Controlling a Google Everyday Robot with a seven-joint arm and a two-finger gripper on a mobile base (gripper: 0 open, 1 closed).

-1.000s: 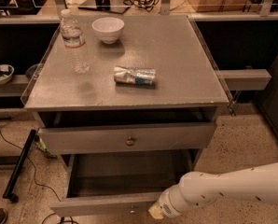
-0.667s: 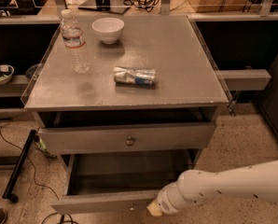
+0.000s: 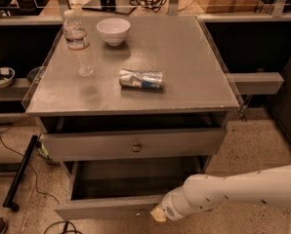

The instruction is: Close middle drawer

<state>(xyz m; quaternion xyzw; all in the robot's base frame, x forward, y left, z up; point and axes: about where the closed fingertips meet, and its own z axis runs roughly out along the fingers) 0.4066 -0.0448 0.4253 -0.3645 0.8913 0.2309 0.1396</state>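
Obs: middle drawer is pulled far out at bottom centre of frame, bare grey inside exposed, low front panel near the lower edge. The upper drawer above it is out only a little. Hand sits at bottom centre, against the right part of that panel (touching or just short of it, can't tell which). Open or closed: can't tell.

Step in hand, as judged: push the panel straight back under the table.
- Contact looks right of centre, so move toward the panel's middle to keep the drawer from racking on its runners.
- Push level and slow, wrist kept below the upper drawer's front.
- The bottle stands upright on top. Ease off near the end, since a hard stop could topple it.
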